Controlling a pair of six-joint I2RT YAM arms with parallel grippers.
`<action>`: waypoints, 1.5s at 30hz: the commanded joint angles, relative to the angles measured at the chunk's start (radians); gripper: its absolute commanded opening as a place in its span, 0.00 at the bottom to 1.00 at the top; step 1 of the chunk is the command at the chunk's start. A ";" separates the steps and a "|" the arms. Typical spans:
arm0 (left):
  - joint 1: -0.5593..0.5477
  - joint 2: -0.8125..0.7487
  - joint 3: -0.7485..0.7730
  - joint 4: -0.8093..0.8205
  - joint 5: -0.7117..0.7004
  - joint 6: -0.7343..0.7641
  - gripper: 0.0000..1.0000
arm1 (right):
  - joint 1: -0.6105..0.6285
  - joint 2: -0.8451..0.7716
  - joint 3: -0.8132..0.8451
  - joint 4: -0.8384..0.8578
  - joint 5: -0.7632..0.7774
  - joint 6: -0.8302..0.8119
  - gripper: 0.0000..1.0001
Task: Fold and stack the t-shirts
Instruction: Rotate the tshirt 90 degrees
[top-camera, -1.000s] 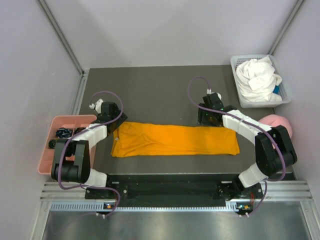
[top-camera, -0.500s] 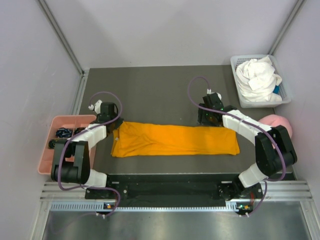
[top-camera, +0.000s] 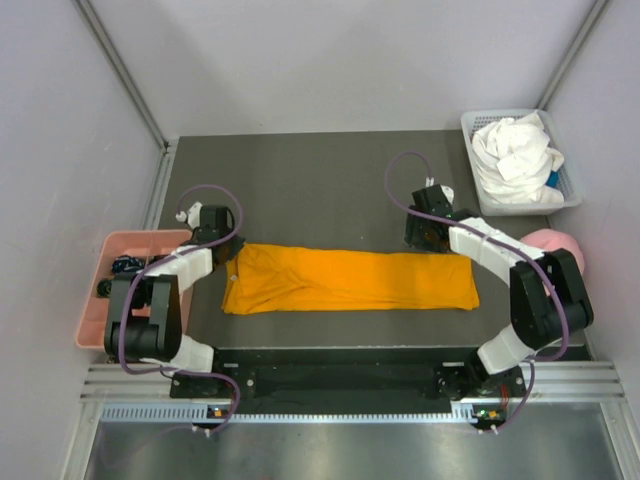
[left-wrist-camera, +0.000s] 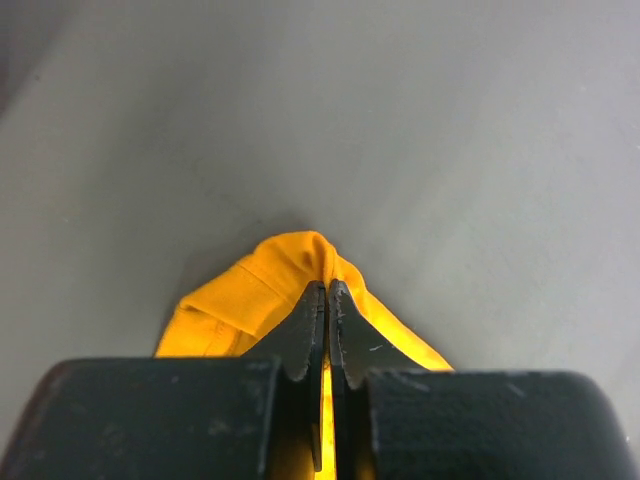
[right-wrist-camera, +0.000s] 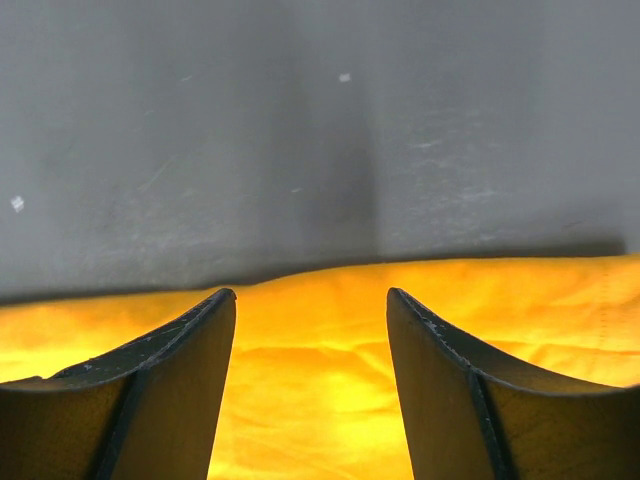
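The orange shirt (top-camera: 350, 280) is lying as a long folded strip on the near part of the table (top-camera: 320, 190). The white shirt (top-camera: 515, 155) is sitting in the far-right basket (top-camera: 472, 165). The left gripper (left-wrist-camera: 327, 300) is pinching the strip's far left corner, while the right gripper (right-wrist-camera: 312, 310) is hovering wide over the far edge, gripping nothing. Lifting from one side only is risking dragging the fold open.

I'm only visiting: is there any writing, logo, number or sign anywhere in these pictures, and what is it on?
No text can be read in any view.
The orange t-shirt is plain, with no print, only a small white tag showing.
The white t-shirt in the basket shows no lettering.
The pink tray and the pink cap carry no visible marks.
The coloured dots on the base rail are too small to read.
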 joint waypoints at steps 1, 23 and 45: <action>0.022 0.046 0.059 0.045 0.002 0.001 0.00 | -0.045 0.032 0.003 -0.016 0.043 0.054 0.62; 0.030 0.540 0.591 0.112 0.184 -0.002 0.00 | -0.078 0.174 0.105 -0.027 0.005 0.048 0.62; -0.004 1.120 1.453 0.057 0.476 -0.020 0.00 | -0.079 0.197 0.104 -0.083 0.074 0.065 0.63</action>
